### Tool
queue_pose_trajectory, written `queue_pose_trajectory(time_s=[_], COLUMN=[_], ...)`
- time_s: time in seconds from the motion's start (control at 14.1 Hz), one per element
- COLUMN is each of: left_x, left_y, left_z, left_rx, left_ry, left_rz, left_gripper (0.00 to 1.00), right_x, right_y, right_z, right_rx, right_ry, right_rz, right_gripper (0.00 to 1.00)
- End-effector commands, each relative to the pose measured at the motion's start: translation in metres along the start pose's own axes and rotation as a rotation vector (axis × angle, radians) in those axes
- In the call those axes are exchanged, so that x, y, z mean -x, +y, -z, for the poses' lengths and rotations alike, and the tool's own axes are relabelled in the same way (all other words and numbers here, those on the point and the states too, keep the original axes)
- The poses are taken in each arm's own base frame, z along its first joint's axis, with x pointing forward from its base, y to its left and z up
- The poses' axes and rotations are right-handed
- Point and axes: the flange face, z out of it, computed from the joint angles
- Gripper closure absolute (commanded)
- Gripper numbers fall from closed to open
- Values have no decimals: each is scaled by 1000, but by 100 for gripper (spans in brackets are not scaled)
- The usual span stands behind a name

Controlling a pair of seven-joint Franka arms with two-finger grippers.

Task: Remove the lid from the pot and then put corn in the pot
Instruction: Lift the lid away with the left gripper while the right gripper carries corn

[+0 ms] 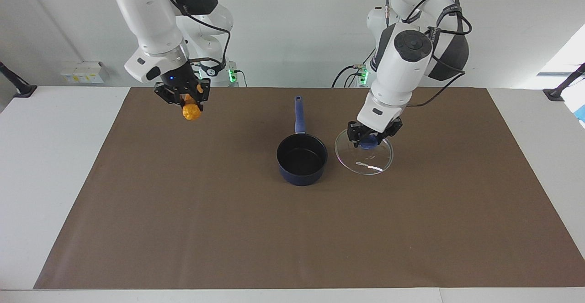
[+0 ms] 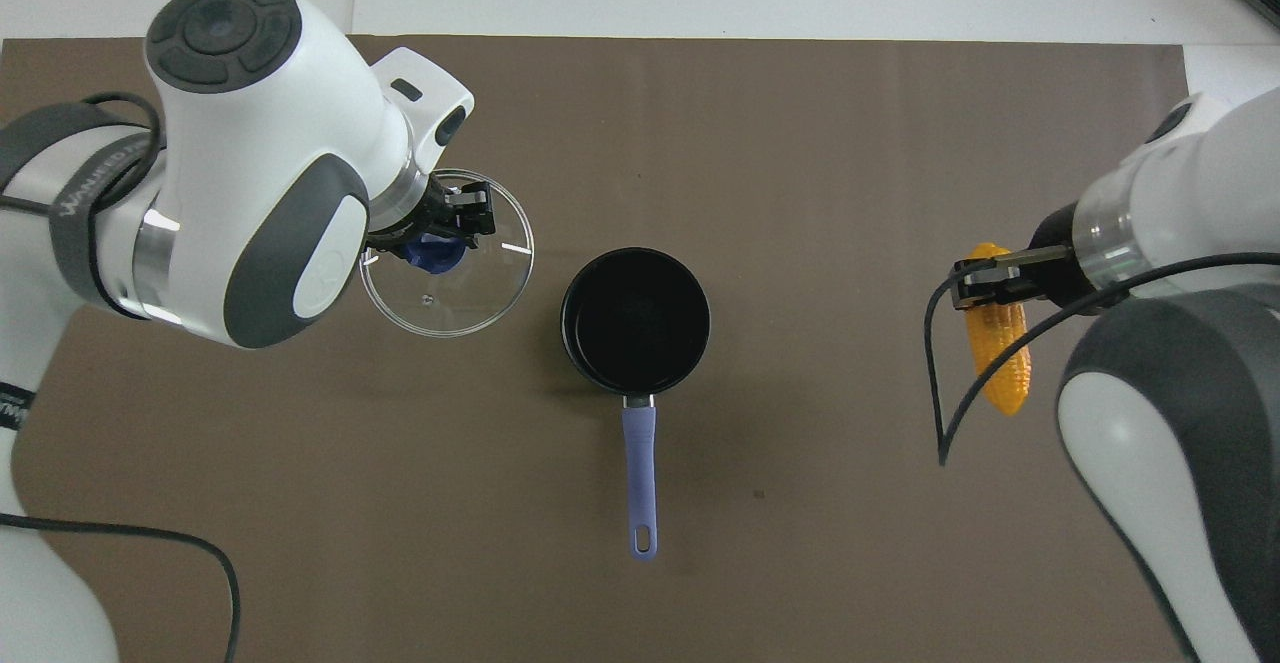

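Note:
The dark blue pot (image 1: pixel 301 159) (image 2: pixel 635 319) stands uncovered in the middle of the brown mat, black inside bare, its long blue handle (image 1: pixel 299 114) (image 2: pixel 640 483) pointing toward the robots. My left gripper (image 1: pixel 371 139) (image 2: pixel 440 243) is shut on the blue knob of the clear glass lid (image 1: pixel 364 153) (image 2: pixel 447 268), which hangs tilted high over the mat beside the pot, toward the left arm's end. My right gripper (image 1: pixel 186 103) (image 2: pixel 985 288) is shut on the yellow-orange corn (image 1: pixel 191 112) (image 2: pixel 1000 358), held up over the mat toward the right arm's end.
The brown mat (image 1: pixel 292 230) covers most of the white table (image 1: pixel 50 156). Bare white strips run along both ends. A black clamp (image 1: pixel 18 88) sits at one table corner and another (image 1: pixel 560 90) at the other corner near the robots.

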Motion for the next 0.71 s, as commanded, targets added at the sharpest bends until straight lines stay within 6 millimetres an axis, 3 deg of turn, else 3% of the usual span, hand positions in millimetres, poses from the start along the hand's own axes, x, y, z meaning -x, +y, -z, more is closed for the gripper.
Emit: queue_pose_trajectory(time_s=[0.0, 0.14, 0.28, 0.42, 0.64], left_x=[-14, -24, -29, -30, -8], left_y=[-47, -78, -117, -160, -198], left_z=[7, 2, 7, 14, 28], left_rx=[10, 6, 5, 10, 17], left_ry=[-12, -22, -42, -56, -51], left_rz=[-16, -63, -90, -121, -132], left_gripper=[100, 100, 100, 100, 100], right_x=[-9, -11, -26, -35, -39], right_y=[-60, -111, -158, -186, -227], right_z=[-22, -51, -73, -103, -136], right_rx=[-4, -9, -18, -24, -47], right_ry=[17, 3, 17, 28, 80], right_rz=[-40, -73, -108, -118, -82], right_gripper=[100, 100, 100, 100, 100])
